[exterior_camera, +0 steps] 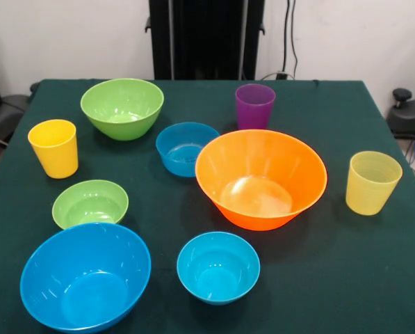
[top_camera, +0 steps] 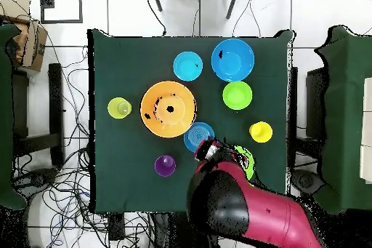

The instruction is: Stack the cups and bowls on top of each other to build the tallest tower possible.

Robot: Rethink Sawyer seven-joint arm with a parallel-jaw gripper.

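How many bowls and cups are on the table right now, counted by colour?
Blue bowls: 3
Green bowls: 2
Orange bowl: 1
Yellow cups: 2
Purple cup: 1
Total: 9

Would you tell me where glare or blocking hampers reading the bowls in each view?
Front view: a pale sheen on the orange bowl floor, everything else evenly lit; overhead view: the arm covers most of the medium green bowl.
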